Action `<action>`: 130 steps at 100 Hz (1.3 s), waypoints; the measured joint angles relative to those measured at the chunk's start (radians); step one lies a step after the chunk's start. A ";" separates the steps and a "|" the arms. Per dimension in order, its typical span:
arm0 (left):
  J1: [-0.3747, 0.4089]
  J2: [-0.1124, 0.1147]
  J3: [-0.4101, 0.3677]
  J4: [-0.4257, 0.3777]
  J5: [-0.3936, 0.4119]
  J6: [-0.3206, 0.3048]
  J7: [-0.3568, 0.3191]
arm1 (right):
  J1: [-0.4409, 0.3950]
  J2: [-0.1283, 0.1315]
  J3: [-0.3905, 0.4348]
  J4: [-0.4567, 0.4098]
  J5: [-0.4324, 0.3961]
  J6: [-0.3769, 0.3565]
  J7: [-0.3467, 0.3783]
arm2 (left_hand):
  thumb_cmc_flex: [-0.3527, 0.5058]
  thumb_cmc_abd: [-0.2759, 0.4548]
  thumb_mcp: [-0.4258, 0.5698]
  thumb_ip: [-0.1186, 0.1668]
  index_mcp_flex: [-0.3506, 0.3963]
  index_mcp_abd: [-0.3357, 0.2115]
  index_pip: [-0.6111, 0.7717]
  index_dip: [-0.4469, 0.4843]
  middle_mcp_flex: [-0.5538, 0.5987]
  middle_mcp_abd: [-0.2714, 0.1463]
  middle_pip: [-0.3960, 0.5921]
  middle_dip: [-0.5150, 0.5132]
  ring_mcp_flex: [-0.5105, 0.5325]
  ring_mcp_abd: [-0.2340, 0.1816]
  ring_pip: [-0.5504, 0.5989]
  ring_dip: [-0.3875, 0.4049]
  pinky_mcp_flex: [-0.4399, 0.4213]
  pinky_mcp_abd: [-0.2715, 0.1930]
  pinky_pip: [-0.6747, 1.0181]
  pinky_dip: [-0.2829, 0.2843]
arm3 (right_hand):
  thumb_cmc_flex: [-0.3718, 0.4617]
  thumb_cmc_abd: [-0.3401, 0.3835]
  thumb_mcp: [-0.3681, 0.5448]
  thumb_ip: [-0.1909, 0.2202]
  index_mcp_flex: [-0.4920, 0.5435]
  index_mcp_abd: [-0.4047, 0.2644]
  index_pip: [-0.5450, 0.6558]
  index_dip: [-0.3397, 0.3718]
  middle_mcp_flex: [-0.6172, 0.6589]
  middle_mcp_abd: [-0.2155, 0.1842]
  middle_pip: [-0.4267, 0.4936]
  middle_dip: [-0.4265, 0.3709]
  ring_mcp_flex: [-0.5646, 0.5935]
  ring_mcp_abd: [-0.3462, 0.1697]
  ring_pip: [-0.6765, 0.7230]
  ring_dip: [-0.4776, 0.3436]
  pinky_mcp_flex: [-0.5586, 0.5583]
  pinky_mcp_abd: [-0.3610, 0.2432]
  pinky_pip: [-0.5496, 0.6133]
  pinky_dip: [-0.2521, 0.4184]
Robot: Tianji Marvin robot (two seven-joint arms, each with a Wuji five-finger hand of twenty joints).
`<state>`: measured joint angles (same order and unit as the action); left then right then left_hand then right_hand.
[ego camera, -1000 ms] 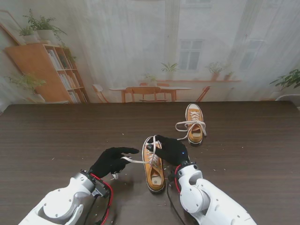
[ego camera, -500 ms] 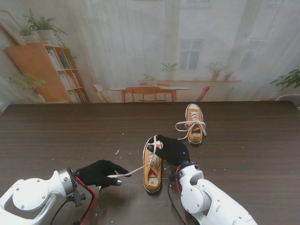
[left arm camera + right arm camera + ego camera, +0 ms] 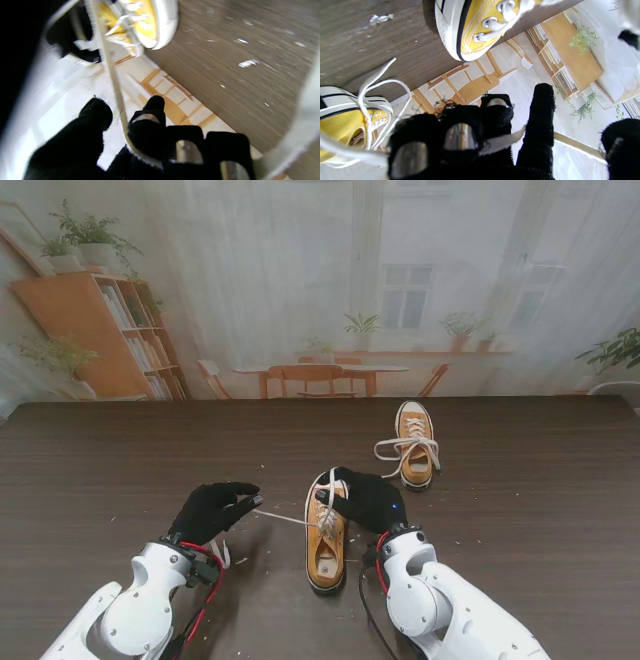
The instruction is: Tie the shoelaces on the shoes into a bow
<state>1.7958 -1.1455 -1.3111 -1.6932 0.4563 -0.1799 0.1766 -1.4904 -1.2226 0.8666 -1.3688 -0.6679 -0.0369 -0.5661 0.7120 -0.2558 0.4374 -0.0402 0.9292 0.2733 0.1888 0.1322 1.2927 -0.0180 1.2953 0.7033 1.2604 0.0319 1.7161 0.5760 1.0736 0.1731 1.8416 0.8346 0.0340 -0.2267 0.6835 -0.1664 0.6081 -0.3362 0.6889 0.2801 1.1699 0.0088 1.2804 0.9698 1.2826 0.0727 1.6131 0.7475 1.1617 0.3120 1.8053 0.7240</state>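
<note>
- Yellow canvas marks the near shoe [image 3: 327,532], which lies on the dark wood table [image 3: 520,480] close to the middle of the stand view, toe toward twelve o'clock.
- From its eyelets a white lace [image 3: 283,519] runs taut toward nine o'clock, clear of the table top.
- At the far end of that lace, the left hand [image 3: 210,511] in its black glove has the fingers closed on it; the left wrist view shows the lace [image 3: 113,72] passing between thumb and forefinger.
- At the shoe's three o'clock side, the right hand [image 3: 367,499] rests over the laced upper with its fingers [image 3: 333,493] curled at the eyelets.
- In the right wrist view a white lace end [image 3: 503,141] sits between the gloved fingers of that hand [image 3: 472,140], so it seems pinched there, though the picture is too close to be sure.
- A second yellow shoe [image 3: 415,442] stands well apart at about one o'clock from the first, its white laces [image 3: 400,447] lying loose across it and onto the table.
- Small pale scraps [image 3: 380,18] dot the table near the shoes.
</note>
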 measured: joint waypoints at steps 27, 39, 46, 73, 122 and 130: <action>-0.027 0.048 0.001 -0.051 0.311 0.163 -0.179 | -0.015 0.003 0.016 -0.012 -0.015 -0.001 -0.005 | 0.157 -0.061 -0.012 0.027 0.011 -0.024 0.006 0.000 0.009 -0.018 0.028 -0.004 0.000 -0.005 0.001 0.002 0.001 0.000 0.000 0.006 | 0.026 -0.044 0.084 0.000 0.000 0.000 0.000 0.000 0.000 0.000 0.000 0.000 0.000 0.000 0.009 0.001 0.000 -0.001 0.000 0.004; -0.037 0.078 -0.009 -0.121 0.387 0.191 -0.393 | -0.029 0.006 0.029 -0.022 -0.023 0.000 -0.006 | 0.168 -0.152 0.087 0.028 0.011 -0.026 0.006 0.000 0.010 -0.023 0.029 -0.004 0.000 -0.010 0.001 0.002 0.001 0.000 0.000 -0.003 | 0.027 -0.064 0.125 0.000 0.001 0.000 0.000 0.000 0.022 0.000 0.000 0.000 0.000 -0.001 0.016 0.013 0.000 -0.002 0.000 0.011; -0.049 0.095 -0.017 -0.146 0.400 0.173 -0.506 | -0.037 0.007 0.036 -0.026 -0.026 0.000 -0.007 | 0.167 -0.168 0.126 0.028 0.011 -0.026 0.005 0.000 0.010 -0.023 0.029 -0.004 0.000 -0.011 0.001 0.002 0.001 0.000 0.000 -0.015 | 0.027 -0.065 0.136 0.000 0.001 0.000 0.000 0.000 0.031 0.000 0.000 0.000 0.000 -0.001 0.020 0.013 0.000 -0.002 0.000 0.012; -0.104 0.148 -0.035 -0.188 0.332 0.104 -0.784 | -0.056 0.011 0.055 -0.039 -0.031 0.002 -0.014 | 0.166 -0.168 0.150 0.028 0.011 -0.026 0.001 0.000 0.010 -0.025 0.029 -0.014 0.000 -0.012 0.001 0.002 0.001 0.000 0.000 -0.052 | 0.027 -0.080 0.167 0.000 0.002 0.000 0.000 0.000 0.052 -0.005 0.000 0.000 0.000 -0.017 0.046 0.039 0.005 -0.028 0.000 0.093; -0.211 0.214 -0.006 -0.101 -0.203 0.064 -1.085 | -0.057 0.012 0.057 -0.044 -0.030 0.006 -0.018 | 0.205 -0.202 0.037 0.045 -0.066 -0.087 0.462 0.102 0.010 -0.052 0.002 -0.014 -0.003 -0.037 -0.026 0.002 0.001 -0.026 0.000 -0.174 | 0.027 -0.083 0.171 0.000 0.002 0.000 0.000 0.000 0.052 -0.006 0.000 0.000 0.000 -0.019 0.047 0.049 0.005 -0.030 0.000 0.105; -0.253 0.221 0.025 -0.031 -0.363 0.067 -1.120 | -0.056 0.012 0.056 -0.045 -0.029 0.006 -0.018 | 0.206 -0.201 0.025 0.046 -0.066 -0.087 0.473 0.103 0.010 -0.052 0.000 -0.014 -0.004 -0.037 -0.027 0.002 0.001 -0.026 0.000 -0.186 | 0.027 -0.090 0.171 0.000 0.002 0.000 0.000 0.000 0.052 -0.007 0.000 0.000 0.000 -0.019 0.047 0.049 0.005 -0.031 0.000 0.106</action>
<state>1.5428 -0.9245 -1.2863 -1.7242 0.0937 -0.1125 -0.9430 -1.5469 -1.2107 0.9231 -1.4134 -0.6973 -0.0310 -0.5843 0.9177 -0.4564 0.4629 0.0055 0.8634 0.1861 0.6618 0.2356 1.3024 -0.0699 1.2954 0.6892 1.2568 -0.0049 1.6887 0.5781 1.0744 0.1471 1.8419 0.6481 0.0611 -0.3170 0.8540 -0.1660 0.6097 -0.3361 0.6890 0.2801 1.2221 0.0023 1.2801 0.9700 1.2826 0.0537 1.6603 0.7963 1.1670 0.2812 1.8055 0.8296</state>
